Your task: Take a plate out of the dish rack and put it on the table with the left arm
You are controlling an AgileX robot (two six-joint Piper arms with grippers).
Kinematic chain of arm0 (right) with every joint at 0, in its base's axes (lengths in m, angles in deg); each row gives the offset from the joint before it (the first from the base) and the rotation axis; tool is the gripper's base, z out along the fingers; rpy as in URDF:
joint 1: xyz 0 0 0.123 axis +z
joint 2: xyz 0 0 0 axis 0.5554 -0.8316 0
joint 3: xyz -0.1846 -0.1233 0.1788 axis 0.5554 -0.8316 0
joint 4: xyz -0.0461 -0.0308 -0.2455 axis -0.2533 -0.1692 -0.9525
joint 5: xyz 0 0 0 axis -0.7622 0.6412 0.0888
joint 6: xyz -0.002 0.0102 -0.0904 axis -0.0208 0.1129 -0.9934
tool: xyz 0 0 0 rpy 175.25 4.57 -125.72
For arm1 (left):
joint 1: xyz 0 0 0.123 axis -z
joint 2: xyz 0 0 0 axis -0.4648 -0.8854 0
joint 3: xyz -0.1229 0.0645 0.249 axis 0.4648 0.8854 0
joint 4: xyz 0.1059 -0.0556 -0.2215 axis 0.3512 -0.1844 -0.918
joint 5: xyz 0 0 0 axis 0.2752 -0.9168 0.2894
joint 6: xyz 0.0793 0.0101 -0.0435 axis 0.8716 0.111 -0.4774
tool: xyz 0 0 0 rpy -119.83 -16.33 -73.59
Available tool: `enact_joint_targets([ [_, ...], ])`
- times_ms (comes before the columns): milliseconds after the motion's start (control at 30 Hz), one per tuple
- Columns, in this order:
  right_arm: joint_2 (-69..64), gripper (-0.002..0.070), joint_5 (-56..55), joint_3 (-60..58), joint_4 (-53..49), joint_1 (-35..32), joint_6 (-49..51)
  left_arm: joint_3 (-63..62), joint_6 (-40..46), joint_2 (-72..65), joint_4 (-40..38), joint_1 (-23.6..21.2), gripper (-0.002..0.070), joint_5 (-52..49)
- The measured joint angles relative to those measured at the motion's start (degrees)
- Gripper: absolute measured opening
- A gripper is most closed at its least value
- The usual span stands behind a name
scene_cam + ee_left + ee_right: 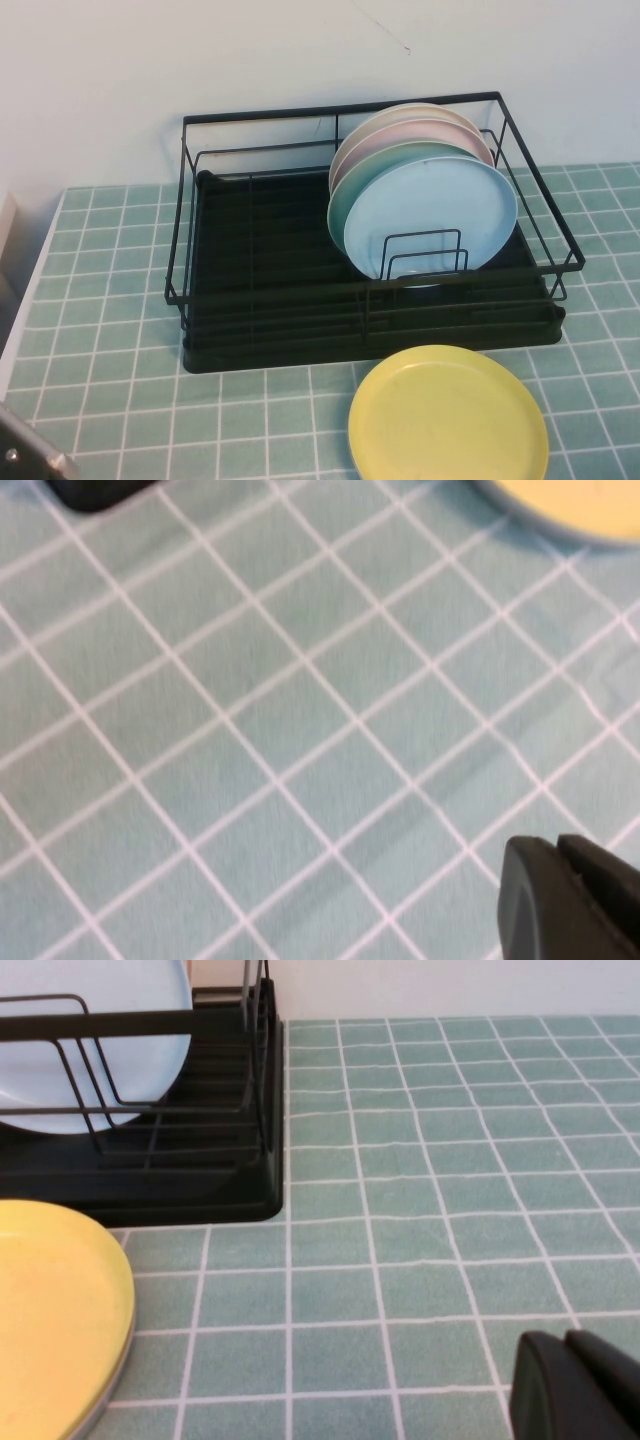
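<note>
plate (448, 415) flat on table (100, 300), just before rack (370, 330) (placement looks done) | left gripper (575, 900) over bare tiles, grip unclear | right gripper (580, 1385) parked well above table, grip unclear

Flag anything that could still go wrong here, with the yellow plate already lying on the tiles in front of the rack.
1. The yellow plate lies flat on the table near its front edge; a careless sweep might push it off.
2. The left gripper hangs well above the tiles, left of the plate; dipping toward the plate could clip its rim.
3. The right gripper is held up in front and to the right of the dish rack, where the light blue plate stands upright; a stray move could jolt it.
</note>
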Motion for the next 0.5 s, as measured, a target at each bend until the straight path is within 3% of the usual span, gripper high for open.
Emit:
enact_joint_targets([
  [200,0.00,-0.0001,0.00,0.00,0.00,0.00,0.00,0.00,0.00,1.37,-0.21,-0.87,-0.0001,-5.97],
  [500,0.00,-0.0001,0.00,0.00,0.00,0.00,0.00,0.00,0.11,12.78,1.16,-16.34,-0.0001,-5.12],
])
